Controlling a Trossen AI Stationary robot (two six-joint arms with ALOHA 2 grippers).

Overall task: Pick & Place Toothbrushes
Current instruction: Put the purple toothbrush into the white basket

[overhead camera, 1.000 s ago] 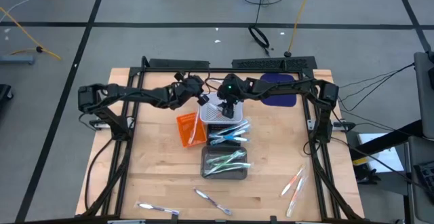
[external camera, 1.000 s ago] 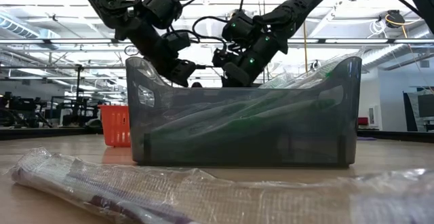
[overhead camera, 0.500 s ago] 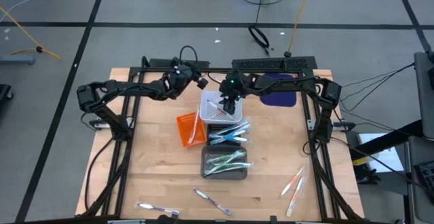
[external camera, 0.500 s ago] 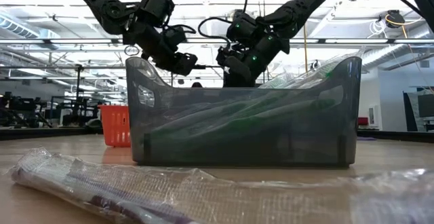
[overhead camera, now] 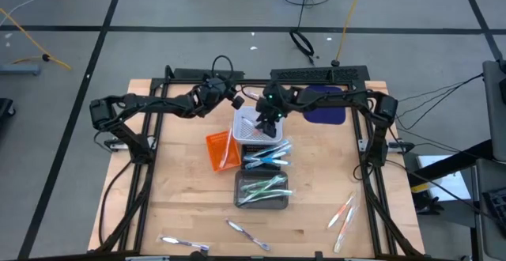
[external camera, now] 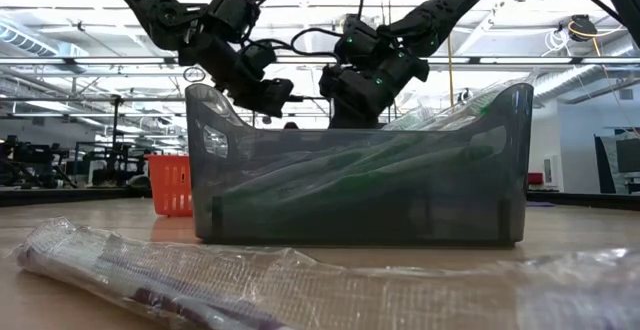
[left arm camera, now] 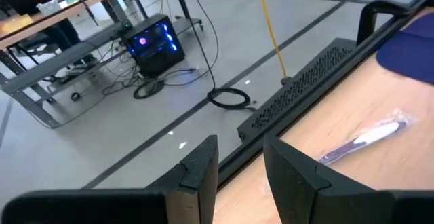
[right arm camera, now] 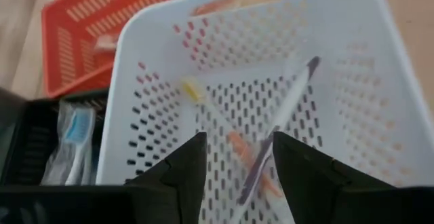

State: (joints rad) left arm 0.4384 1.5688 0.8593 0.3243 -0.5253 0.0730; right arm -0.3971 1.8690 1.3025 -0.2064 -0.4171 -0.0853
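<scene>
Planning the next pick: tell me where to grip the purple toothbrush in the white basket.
Mid-handle, likely from straight above, jaws across the shaft: the purple toothbrush lies flat and slanted on the floor of the white basket, whose walls block side approaches.

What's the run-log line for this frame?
left gripper: open, empty, raised beside white basket | right gripper: open, empty, above basket | toothbrushes: some in baskets, several on table

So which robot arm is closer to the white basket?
The right one. Its tool hangs right over the white basket, looking down into it. The left tool is up off the basket's far corner, pointing away over the table edge.
</scene>
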